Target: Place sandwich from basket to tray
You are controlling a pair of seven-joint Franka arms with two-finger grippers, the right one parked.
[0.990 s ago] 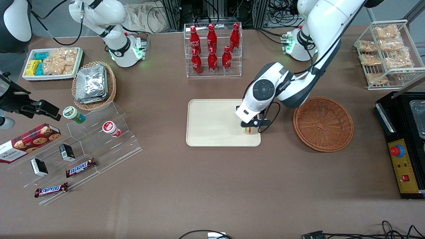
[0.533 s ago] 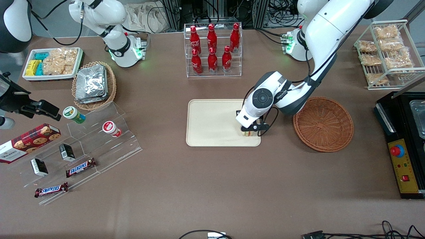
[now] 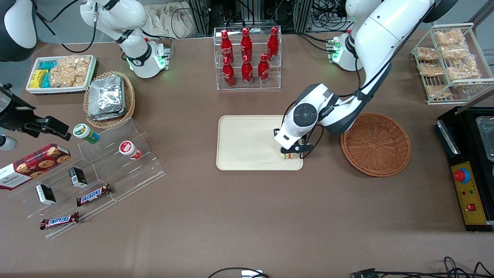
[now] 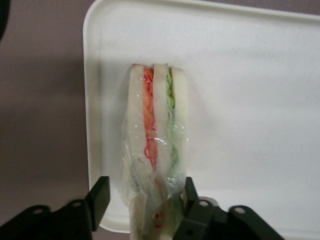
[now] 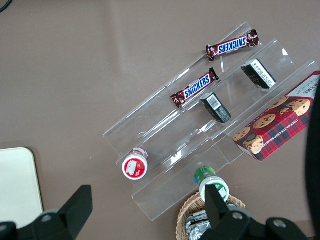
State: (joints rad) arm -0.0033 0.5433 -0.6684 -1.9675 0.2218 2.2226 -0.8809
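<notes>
The sandwich (image 3: 286, 155) (image 4: 157, 145), a clear-wrapped wedge with red and green filling, stands on edge on the cream tray (image 3: 247, 143) (image 4: 250, 100), close to the tray's corner nearest the front camera and the basket. My gripper (image 3: 288, 153) (image 4: 145, 200) is low over the tray, straddling the sandwich's far end. It is open: one finger (image 4: 100, 197) stands clear of the wrap, the other rests against it. The reddish-brown wicker basket (image 3: 375, 144) sits beside the tray toward the working arm's end with nothing in it.
An acrylic rack of red bottles (image 3: 247, 58) stands farther from the camera than the tray. A tan basket of foil packets (image 3: 109, 98) and acrylic snack steps (image 3: 104, 166) lie toward the parked arm's end. A wire rack (image 3: 449, 61) and black control box (image 3: 469, 170) sit past the basket.
Over the last second the gripper sank a little with the sandwich onto the tray; since half a second ago it has hardly moved.
</notes>
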